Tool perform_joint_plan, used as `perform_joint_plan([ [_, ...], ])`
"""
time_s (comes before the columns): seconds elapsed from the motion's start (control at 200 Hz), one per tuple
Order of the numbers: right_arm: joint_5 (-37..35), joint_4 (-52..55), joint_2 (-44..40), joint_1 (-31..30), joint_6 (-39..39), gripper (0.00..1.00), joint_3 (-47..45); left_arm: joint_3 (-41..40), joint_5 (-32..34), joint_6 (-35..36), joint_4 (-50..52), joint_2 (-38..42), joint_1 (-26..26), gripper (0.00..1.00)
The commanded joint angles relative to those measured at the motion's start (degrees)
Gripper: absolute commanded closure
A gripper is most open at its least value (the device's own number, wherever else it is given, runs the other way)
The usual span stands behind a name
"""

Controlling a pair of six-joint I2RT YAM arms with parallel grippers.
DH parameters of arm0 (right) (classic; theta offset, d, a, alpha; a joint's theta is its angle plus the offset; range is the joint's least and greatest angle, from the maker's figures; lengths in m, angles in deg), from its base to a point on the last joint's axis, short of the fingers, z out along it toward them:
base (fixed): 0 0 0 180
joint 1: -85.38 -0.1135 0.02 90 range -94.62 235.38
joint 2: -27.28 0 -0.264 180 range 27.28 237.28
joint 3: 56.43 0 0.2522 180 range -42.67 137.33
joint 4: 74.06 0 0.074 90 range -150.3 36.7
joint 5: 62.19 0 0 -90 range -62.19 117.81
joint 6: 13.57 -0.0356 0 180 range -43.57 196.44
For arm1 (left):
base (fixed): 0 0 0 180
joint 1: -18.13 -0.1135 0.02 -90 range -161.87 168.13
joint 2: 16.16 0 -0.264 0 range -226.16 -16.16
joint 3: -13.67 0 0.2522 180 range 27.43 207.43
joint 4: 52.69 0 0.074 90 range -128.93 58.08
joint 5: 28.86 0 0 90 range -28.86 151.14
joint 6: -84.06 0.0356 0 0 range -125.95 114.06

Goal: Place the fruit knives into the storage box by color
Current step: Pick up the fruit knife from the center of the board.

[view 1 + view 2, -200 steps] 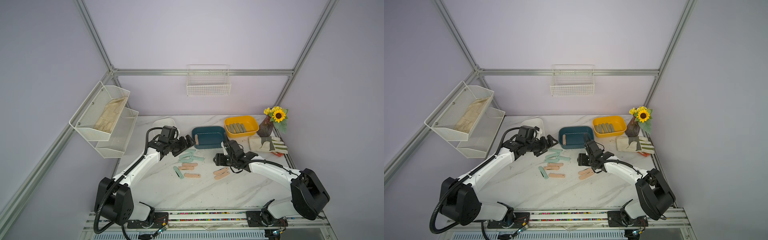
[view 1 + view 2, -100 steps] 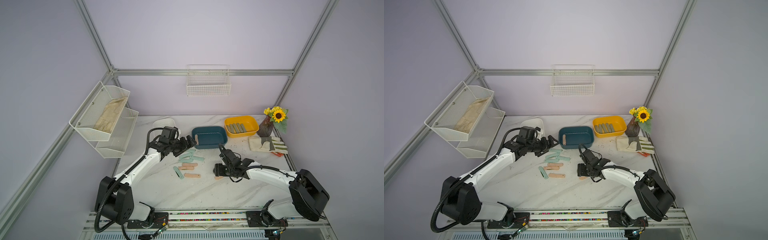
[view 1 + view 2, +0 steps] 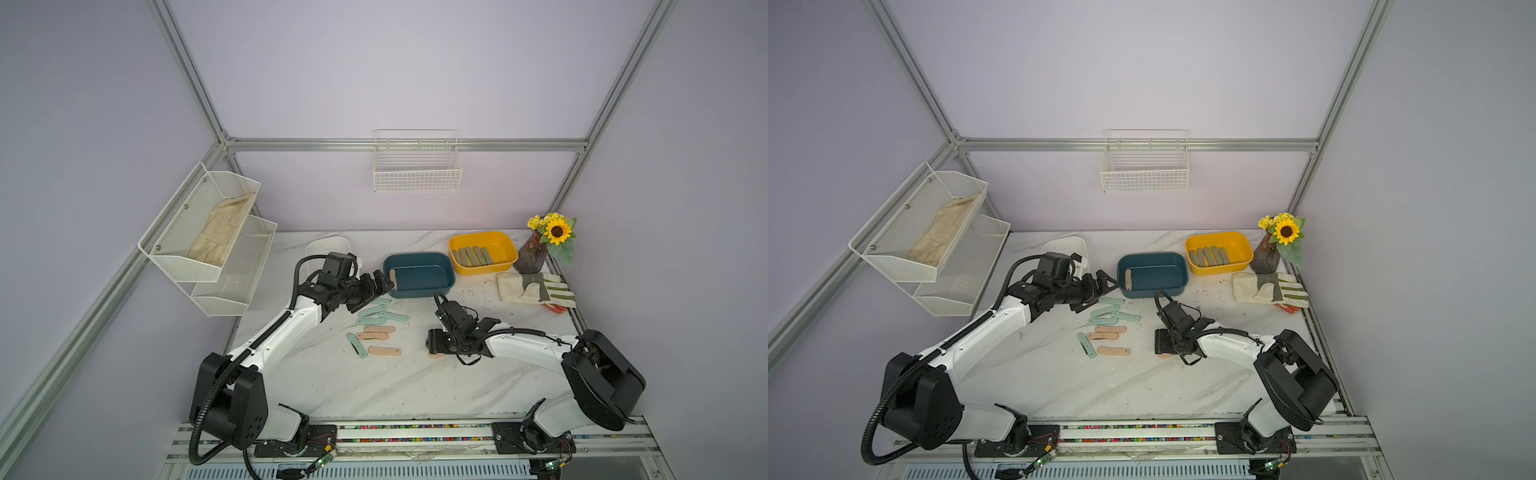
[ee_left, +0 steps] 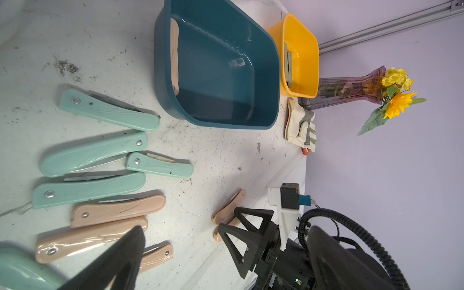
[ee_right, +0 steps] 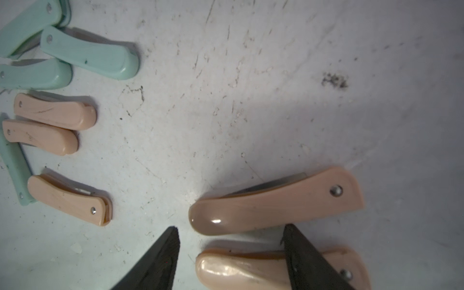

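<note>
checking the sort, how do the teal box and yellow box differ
The teal box holds one pink knife against its wall; the yellow box holds a row of grey-green knives. The yellow box stands beside the vase; the teal box does not. Both are open rounded tubs.

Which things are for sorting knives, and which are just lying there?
For the job: mint green folded plastic knives; peach pink folded plastic knives; olive grey-green knives; dark teal plastic tub; yellow plastic tub.
Lying about: striped white work glove; sunflower vase; white wire basket.
</note>
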Motion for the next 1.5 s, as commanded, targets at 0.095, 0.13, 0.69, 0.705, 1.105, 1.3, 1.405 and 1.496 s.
perform_joint_plan([
  [0.095, 0.4, -2.8, 5.0, -0.2, 0.5, 0.31, 3.7, -2.6, -0.9, 0.6, -2.1, 0.1, 0.3, 0.0],
  [0.13, 0.4, -3.1, 5.8, -0.2, 0.7, 0.31, 4.5, -2.6, -0.8, 0.6, -2.0, 0.2, 0.3, 0.0],
  [0.69, -5.7, -1.4, 15.9, -0.4, 4.4, 0.33, 13.8, -2.7, -0.8, 0.5, -1.8, 0.2, 0.3, 0.0],
  [0.705, -6.1, -1.1, 15.9, -0.5, 4.6, 0.34, 13.9, -2.8, -0.9, 0.5, -1.8, 0.1, 0.4, 0.0],
  [1.105, -13.4, 5.5, 12.3, -4.7, 5.9, 0.37, 11.8, -2.6, -0.6, 0.2, -1.7, 0.2, 0.3, 0.0],
  [1.3, -15.7, 6.5, 12.7, -6.5, 5.4, 0.39, 11.0, -2.5, -0.5, -0.1, -1.7, 0.1, 0.3, 0.0],
  [1.405, -16.7, 6.6, 13.8, -7.2, 5.3, 0.42, 11.3, -2.6, -0.4, -0.3, -1.7, 0.2, 0.3, 0.0],
  [1.496, -18.2, 7.0, 15.2, -7.8, 5.3, 0.44, 12.2, -2.8, -0.2, -0.3, -1.7, 0.3, 0.4, 0.0],
])
